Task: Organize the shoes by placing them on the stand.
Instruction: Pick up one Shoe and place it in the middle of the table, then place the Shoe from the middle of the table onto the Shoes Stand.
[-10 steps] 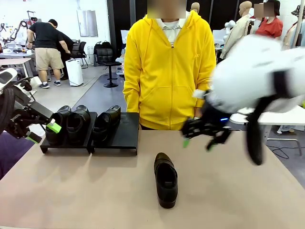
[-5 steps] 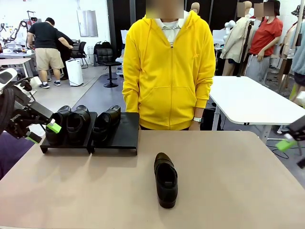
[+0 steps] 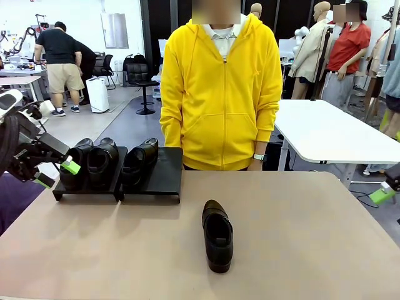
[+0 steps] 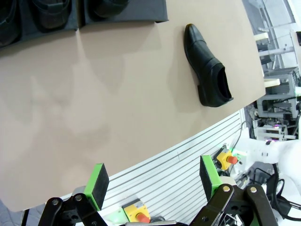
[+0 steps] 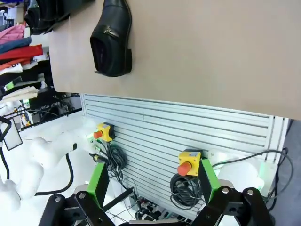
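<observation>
3 shoes on the rack: 2 sit side by side on the left tray of the stand (image 3: 150, 181), and 1 more sits on the left half of the right tray, leaving a bare slot beside it.
Left gripper (image 3: 53, 173): at the far left edge of the table (image 3: 312, 237), just beside the stand's left end, jaws spread wide and holding nothing.
Left wrist view: green pads (image 4: 96, 184) apart, with table edge and machine frame between them, nothing gripped.
Loose shoe (image 3: 217, 235): 1 black loafer lies alone near the middle of the table, well apart from the stand and both grippers, toe pointing toward the person.
Person (image 3: 220, 94): stands at the far side in a yellow hoodie, arms down, not touching anything.
Right gripper (image 3: 389, 190): at the far right edge of the front view, off the table's side; mostly cut off there, but its wrist view shows the pads (image 5: 97, 181) parted and empty.
Step in hand: probably the pause before fetching the 4th shoe, with 3 of 4 placed.
Next move: 1 arm must reach to the table's middle, close on the loose shoe, and set it in the bare slot on the right tray, toe matching its neighbour.
</observation>
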Controlling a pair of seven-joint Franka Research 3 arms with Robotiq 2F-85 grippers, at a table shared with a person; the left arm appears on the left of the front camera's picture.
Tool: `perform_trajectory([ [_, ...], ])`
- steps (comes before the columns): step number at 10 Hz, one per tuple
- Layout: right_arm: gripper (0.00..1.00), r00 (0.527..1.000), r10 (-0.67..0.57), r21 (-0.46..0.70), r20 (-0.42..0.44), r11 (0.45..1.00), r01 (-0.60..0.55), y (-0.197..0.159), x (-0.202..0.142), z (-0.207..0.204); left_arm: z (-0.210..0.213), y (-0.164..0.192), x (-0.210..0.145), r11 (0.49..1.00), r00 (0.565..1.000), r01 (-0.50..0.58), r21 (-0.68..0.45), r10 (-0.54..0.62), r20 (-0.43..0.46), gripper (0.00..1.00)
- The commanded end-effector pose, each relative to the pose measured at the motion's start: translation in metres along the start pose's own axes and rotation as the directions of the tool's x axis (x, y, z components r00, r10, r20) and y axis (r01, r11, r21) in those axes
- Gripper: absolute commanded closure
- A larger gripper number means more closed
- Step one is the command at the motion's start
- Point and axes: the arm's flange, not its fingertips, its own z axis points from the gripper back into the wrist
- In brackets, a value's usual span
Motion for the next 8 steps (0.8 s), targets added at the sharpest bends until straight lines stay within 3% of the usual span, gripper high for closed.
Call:
perform_trajectory([
  [1, 0.00, 1.000, 0.025, 0.026, -0.002, 0.999, -0.025, 0.0019, 0.0011, 0.0038, 0.0030, 0.0010, -0.0002, 1.000, 1.000, 0.002, 0.006, -0.002, -0.008, 0.00],
  [8, 0.00, 1.000, 0.025, 0.026, -0.002, 0.999, -0.025, 0.0019, 0.0011, 0.0038, 0.0030, 0.0010, -0.0002, 1.000, 1.000, 0.002, 0.006, -0.002, -0.008, 0.00],
])
